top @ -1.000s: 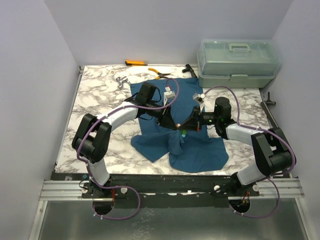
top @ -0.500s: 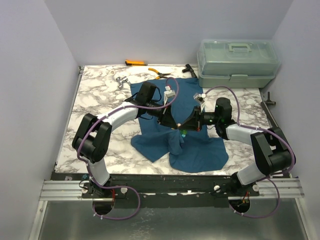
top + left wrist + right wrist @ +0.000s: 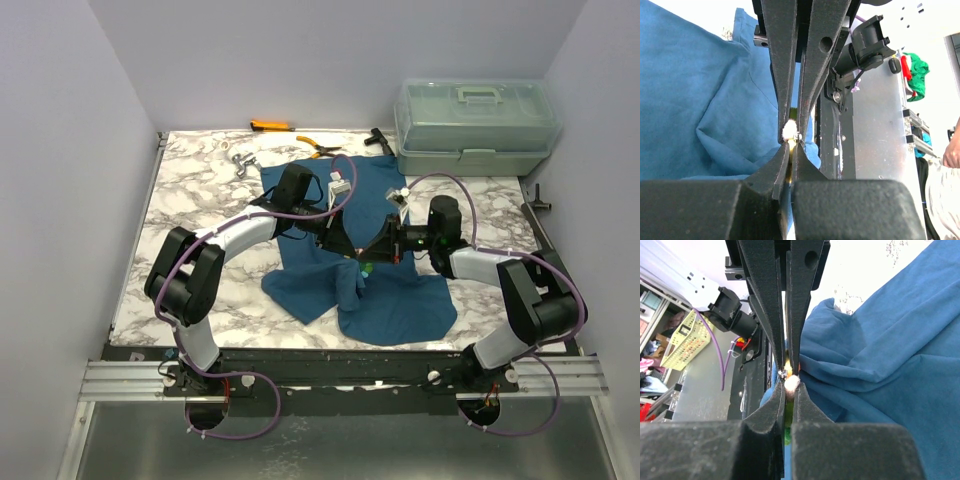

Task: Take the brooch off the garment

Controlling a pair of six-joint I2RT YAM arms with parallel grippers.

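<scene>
The teal-blue garment (image 3: pixel 385 295) lies rumpled on the marble table, and one fold is pulled up to a peak between the arms. The brooch (image 3: pixel 365 266) sits at that peak, with a green bead showing. My left gripper (image 3: pixel 350 250) and right gripper (image 3: pixel 368 252) meet tip to tip on it. In the left wrist view my gripper (image 3: pixel 790 144) is shut on the brooch (image 3: pixel 789 130), which shows a white tuft and yellow. In the right wrist view my gripper (image 3: pixel 788 386) is shut on the brooch (image 3: pixel 791 382), with green and yellow in the gap and garment (image 3: pixel 880 340) beside it.
A clear lidded storage box (image 3: pixel 475 125) stands at the back right. An orange-handled tool (image 3: pixel 270 126), pliers (image 3: pixel 322 148), a black tool (image 3: pixel 377 138) and a metal piece (image 3: pixel 241 162) lie along the back edge. Bare marble (image 3: pixel 180 200) shows at the left.
</scene>
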